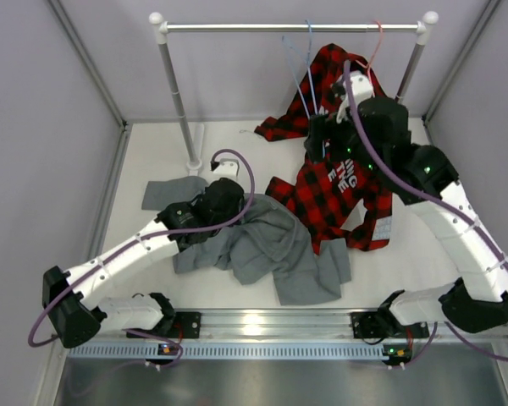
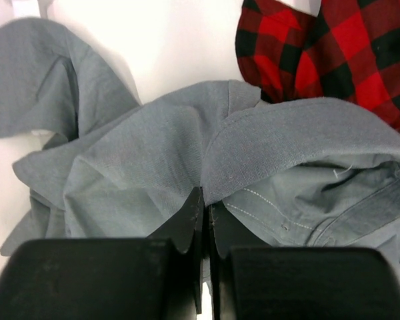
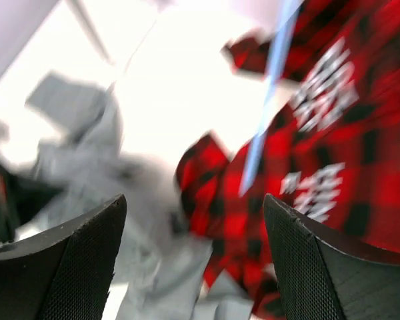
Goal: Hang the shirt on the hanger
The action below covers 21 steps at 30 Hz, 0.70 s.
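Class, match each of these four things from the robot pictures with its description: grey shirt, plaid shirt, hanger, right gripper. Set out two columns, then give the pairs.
Things:
1 grey shirt
2 plaid shirt
3 hanger
4 right gripper

Descriptions:
A jaws wide apart
B thin light-blue wire
C pinched by the left gripper
D white lettering on it

Pairs: 1-C, 2-D, 3-B, 4-A

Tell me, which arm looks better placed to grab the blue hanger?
The right: the right gripper is open near the blue hanger; the left gripper is clamped on the grey shirt.
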Available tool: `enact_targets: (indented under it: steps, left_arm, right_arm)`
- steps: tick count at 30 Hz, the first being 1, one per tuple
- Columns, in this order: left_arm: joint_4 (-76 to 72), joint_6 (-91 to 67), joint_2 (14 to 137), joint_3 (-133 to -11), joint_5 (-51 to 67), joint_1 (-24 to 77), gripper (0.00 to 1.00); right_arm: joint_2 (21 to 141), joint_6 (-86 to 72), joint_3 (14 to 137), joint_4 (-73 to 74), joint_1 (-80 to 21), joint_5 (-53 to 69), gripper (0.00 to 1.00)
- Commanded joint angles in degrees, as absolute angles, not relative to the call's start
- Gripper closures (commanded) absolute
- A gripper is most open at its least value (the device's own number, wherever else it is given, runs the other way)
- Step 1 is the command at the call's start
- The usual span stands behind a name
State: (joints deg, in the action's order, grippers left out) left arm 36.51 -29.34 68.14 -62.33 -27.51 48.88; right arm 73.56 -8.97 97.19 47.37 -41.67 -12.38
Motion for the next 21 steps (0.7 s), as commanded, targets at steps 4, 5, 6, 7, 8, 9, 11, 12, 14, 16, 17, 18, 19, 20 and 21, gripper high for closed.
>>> enact_targets:
  steps: [4,5,6,7,8,9,11,12,14,16,17,18,19,20,21]
  left_arm:
    - [37.7,-32.96,66.36,-59.94,-26.36,48.78,1.0]
    - [37.97,-33.57,66.27,-59.77,-26.63,48.78,1.0]
    - [38.23,-33.84,65.66,-59.5,-27.33,48.78,1.0]
    - [38.23,-34.62,65.31,-59.24,-27.77,48.78,1.0]
    - [38.23,-34.8,64.78,-59.06,-28.03,48.78,1.0]
    - [38.15,-34.98,63.99,-58.63,-28.3,48.78,1.0]
    - [38.58,-35.24,63.37,-58.62,-28.91,48.78,1.0]
    - [38.93,-35.24,63.2,-58.71,-29.18,48.78,1.0]
    - [39.64,-35.07,63.11,-58.89,-29.35,48.78,1.0]
    - [39.9,-34.89,62.84,-58.8,-29.53,48.78,1.0]
    - [39.99,-34.81,62.75,-58.71,-29.62,48.78,1.0]
    - [39.99,-34.8,62.75,-58.62,-29.62,48.78,1.0]
    - [39.99,-34.72,62.75,-58.54,-29.53,48.78,1.0]
    - [39.99,-34.63,62.75,-58.36,-29.36,48.78,1.0]
    - [39.99,-34.63,62.75,-58.27,-29.36,48.78,1.0]
  right_arm:
    - [85.68,-1.94,113.71,55.72,-32.09,-10.31,0.21]
    - [88.3,-0.89,115.82,55.98,-30.78,-8.8,0.23]
    - [89.46,-0.79,116.71,55.99,-30.41,-8.09,0.23]
    - [90.69,-0.53,117.59,55.99,-30.15,-7.3,0.27]
    - [92.97,-0.44,118.99,55.99,-29.62,-6.51,0.32]
    - [94.03,-0.44,119.61,55.99,-29.45,-6.59,0.36]
    - [96.49,-0.53,120.67,55.9,-28.83,-6.24,0.49]
    - [97.11,-0.44,121.37,55.81,-28.22,-6.15,0.55]
    - [98.69,-0.53,122.16,55.72,-27.95,-5.45,0.56]
    - [99.58,-0.53,123.13,55.72,-27.95,-5.1,0.65]
    - [100.19,-0.44,123.66,55.72,-27.95,-5.1,0.71]
    - [100.37,-0.44,123.66,55.2,-27.95,-5.1,0.75]
    - [100.55,-0.53,123.58,54.93,-28.04,-5.45,0.82]
    - [100.72,-0.44,123.75,54.76,-27.95,-5.8,0.87]
    - [100.64,-0.53,123.58,54.58,-27.95,-5.89,0.88]
